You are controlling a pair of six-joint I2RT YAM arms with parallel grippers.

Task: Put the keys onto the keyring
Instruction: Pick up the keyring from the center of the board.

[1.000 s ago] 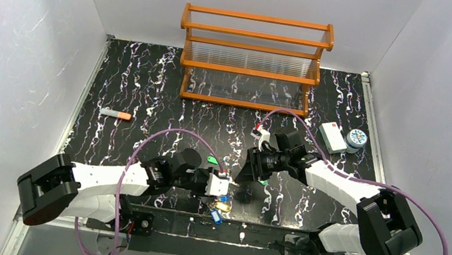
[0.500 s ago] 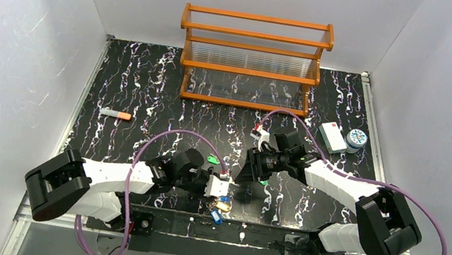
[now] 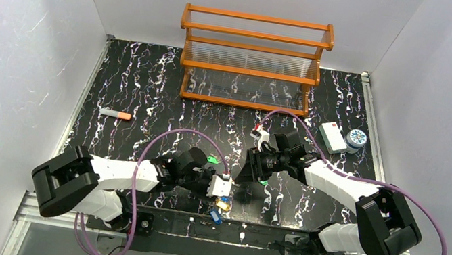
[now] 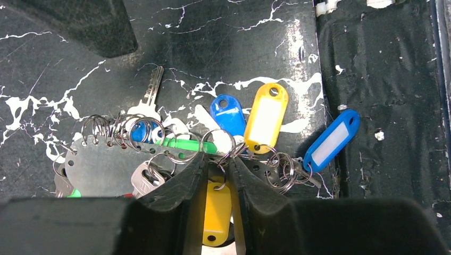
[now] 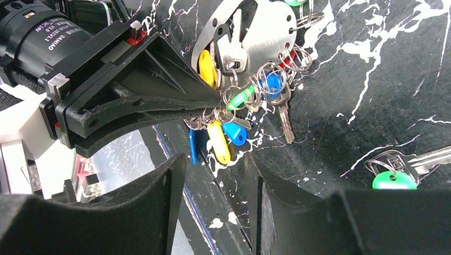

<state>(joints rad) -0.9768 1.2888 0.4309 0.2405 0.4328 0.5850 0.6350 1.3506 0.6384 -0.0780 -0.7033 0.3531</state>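
- Keys [image 4: 227, 114] bunch just ahead of left gripper [image 4: 219, 164]; its narrow jaws flank their small rings, grip unclear.
- Keyring [image 4: 101, 164] lies beside those fingertips, touching the bunch.
- Right gripper [image 5: 214, 159] is half-open and empty, with the keys beyond its tips.

The left arm [image 3: 113, 173] and the right arm [image 3: 332, 177] look the same: smooth white shells between round black joints, and one large black housing with rounded corners on each. A thin purple cable [image 3: 185, 130] makes a loop along the left arm, and a second purple cable [image 3: 445, 246] goes around the right one. The left gripper [image 4: 219, 159] has two black fingers [image 4: 178, 186], wedge-shaped, with a grainy surface. Its black motor [image 5: 32, 29] is a cylinder with small white letters, and close to it sits a little red part [image 5: 137, 37] next to a silver screw. The right gripper [image 5: 215, 159] has fingers of the same black material.
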